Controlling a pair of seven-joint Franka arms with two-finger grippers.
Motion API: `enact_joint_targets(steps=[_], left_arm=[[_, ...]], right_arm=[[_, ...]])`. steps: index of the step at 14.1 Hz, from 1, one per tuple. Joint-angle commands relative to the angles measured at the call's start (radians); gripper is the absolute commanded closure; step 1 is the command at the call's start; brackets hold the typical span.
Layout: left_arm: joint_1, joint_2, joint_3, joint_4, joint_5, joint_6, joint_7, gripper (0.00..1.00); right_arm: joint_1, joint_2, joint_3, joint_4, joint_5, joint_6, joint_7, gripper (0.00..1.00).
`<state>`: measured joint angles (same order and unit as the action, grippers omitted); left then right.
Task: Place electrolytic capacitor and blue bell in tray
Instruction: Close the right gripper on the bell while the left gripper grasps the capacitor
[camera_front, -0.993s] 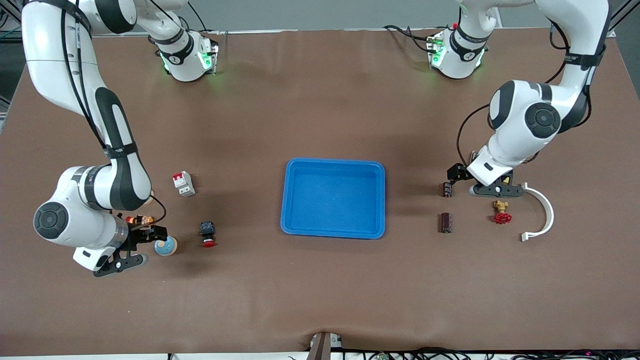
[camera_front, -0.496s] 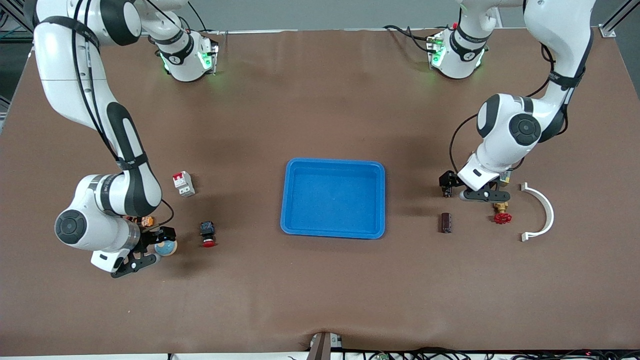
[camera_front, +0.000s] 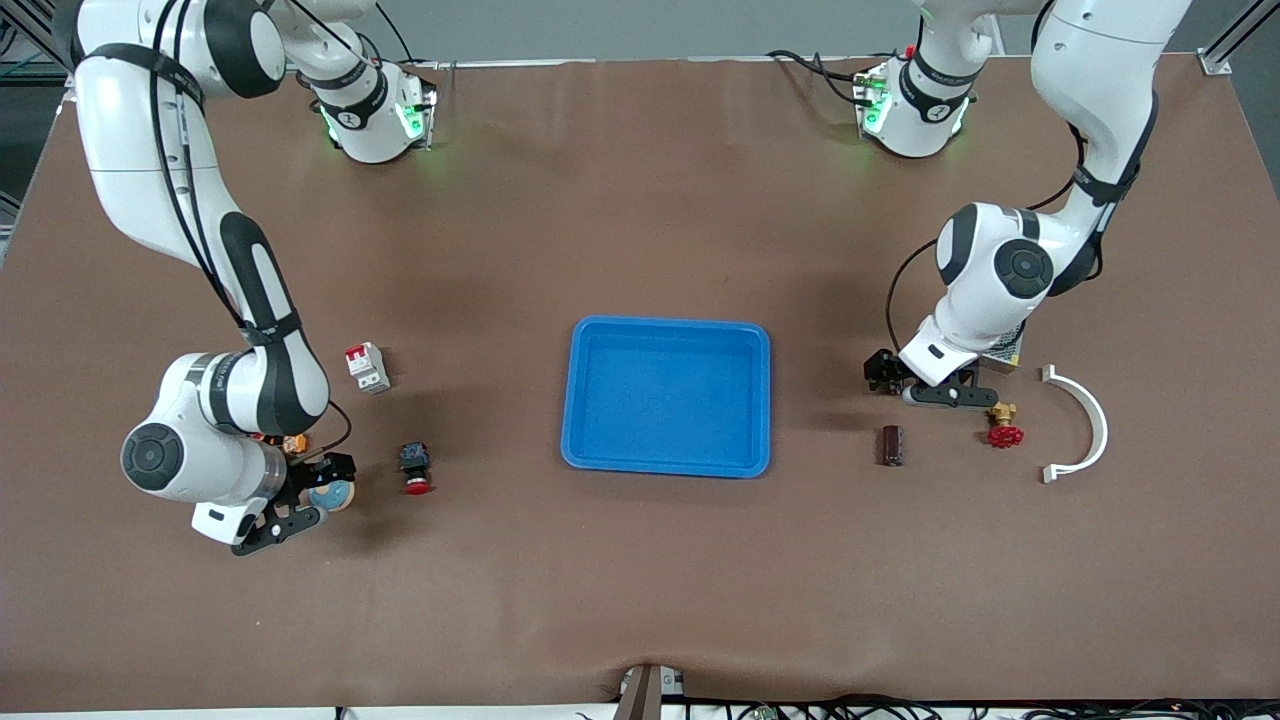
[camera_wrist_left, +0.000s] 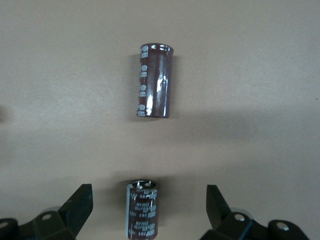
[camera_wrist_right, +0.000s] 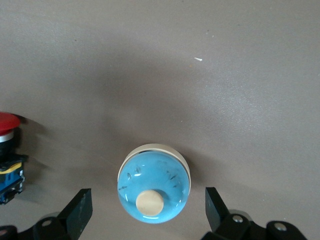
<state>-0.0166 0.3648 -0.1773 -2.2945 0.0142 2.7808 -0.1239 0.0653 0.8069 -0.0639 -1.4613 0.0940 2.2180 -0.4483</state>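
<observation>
Both arms have crept tray-ward since a second ago. Right end effector (camera_wrist_right: 145, 220) hangs spread wide over the blue bell (camera_wrist_right: 154, 190), which sits on the counter (camera_front: 640, 580) beside the red pushbutton (camera_front: 416, 468). Left end effector (camera_wrist_left: 147, 212) gapes around one electrolytic capacitor (camera_wrist_left: 143, 212); a second capacitor (camera_wrist_left: 154, 80) lies nearer the front camera. Between them, the tray (camera_front: 667, 330) holds nothing.
</observation>
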Motion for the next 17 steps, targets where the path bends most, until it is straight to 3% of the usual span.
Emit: enact_joint_targets(steps=[1, 12, 14, 15, 16, 17], left_arm=[[-0.006, 0.014, 0.002, -0.011, 0.024, 0.04, -0.014, 0.0], [0.001, 0.029, 0.007, -0.029, 0.03, 0.04, -0.016, 0.0], [0.003, 0.022, 0.007, -0.043, 0.03, 0.04, -0.017, 0.27], [0.006, 0.022, 0.007, -0.045, 0.03, 0.04, -0.017, 0.51], [0.006, 0.022, 0.009, -0.049, 0.03, 0.04, -0.022, 0.83], [0.004, 0.023, 0.009, -0.051, 0.03, 0.039, -0.022, 1.0]], right_arm=[[-0.004, 0.02, 0.004, 0.012, 0.012, 0.017, -0.02, 0.0], [-0.013, 0.04, 0.004, 0.012, 0.009, 0.035, -0.049, 0.0], [-0.013, 0.04, 0.004, 0.012, 0.009, 0.037, -0.049, 0.0], [-0.012, 0.04, 0.004, 0.012, 0.009, 0.037, -0.049, 0.0], [-0.013, 0.04, 0.004, 0.012, 0.009, 0.037, -0.049, 0.0], [-0.012, 0.04, 0.004, 0.012, 0.007, 0.037, -0.049, 0.0]])
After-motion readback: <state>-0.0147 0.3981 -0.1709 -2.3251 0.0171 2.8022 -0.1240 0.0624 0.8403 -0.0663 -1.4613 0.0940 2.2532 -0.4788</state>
